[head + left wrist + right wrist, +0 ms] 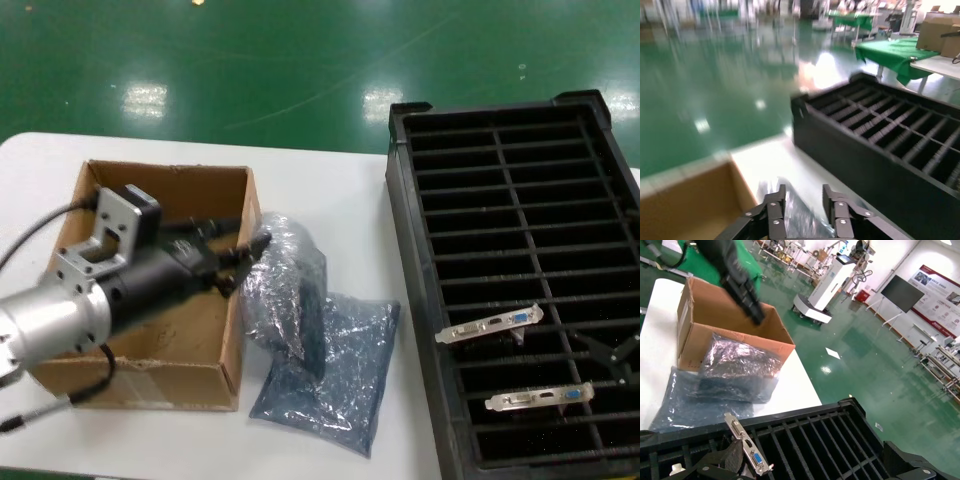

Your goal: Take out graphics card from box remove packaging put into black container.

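**State of the step: the bagged card is outside the box**

The box (150, 290) sits near the table's (330, 200) left edge. The left gripper (252, 262) reaches over the box's right wall, its fingers apart and empty near the top of the packaging (285, 290). The bag leans against that wall, outside it, with the dark graphics card (312, 325) inside. It rests partly on a flatter blue bag (335, 385).

Recommended practice: pinch the bag film only, lift vertically until the bag hangs free of the wall, and avoid dragging the blue bag along.

The black container (405, 260) occupies the table's right side; two cards (490, 325) already stand in its near slots. The right gripper (610, 358) waits over the container; its fingers are parted.
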Controlling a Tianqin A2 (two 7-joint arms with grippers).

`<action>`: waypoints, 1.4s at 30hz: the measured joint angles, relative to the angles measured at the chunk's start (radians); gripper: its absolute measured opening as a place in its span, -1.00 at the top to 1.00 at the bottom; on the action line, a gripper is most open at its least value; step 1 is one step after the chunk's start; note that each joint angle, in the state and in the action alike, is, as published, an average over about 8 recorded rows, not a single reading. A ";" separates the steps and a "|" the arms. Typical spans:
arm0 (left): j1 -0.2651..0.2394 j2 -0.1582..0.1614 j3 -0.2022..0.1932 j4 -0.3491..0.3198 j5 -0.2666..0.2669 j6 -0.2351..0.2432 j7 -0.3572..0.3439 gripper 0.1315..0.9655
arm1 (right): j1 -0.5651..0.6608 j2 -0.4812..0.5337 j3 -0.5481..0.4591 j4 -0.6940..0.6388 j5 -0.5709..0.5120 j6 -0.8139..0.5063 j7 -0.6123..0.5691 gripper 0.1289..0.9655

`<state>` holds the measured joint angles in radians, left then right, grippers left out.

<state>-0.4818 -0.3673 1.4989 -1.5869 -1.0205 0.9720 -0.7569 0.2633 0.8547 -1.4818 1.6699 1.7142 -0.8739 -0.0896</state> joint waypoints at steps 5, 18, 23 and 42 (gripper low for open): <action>0.038 -0.061 -0.006 -0.110 -0.071 -0.123 0.147 0.59 | 0.000 0.000 0.000 0.000 0.000 0.000 0.000 -1.00; 0.146 -0.120 -0.028 -0.233 -0.232 -0.369 0.431 -0.04 | -0.009 -0.020 -0.004 -0.002 0.003 0.031 0.003 -1.00; 0.163 -0.108 -0.021 -0.219 -0.260 -0.399 0.442 -0.36 | -0.023 -0.049 -0.010 -0.006 0.008 0.078 0.008 -1.00; 0.243 -0.064 0.010 -0.167 -0.391 -0.544 0.522 -0.94 | -0.084 -0.177 -0.038 -0.022 0.027 0.279 0.029 -1.00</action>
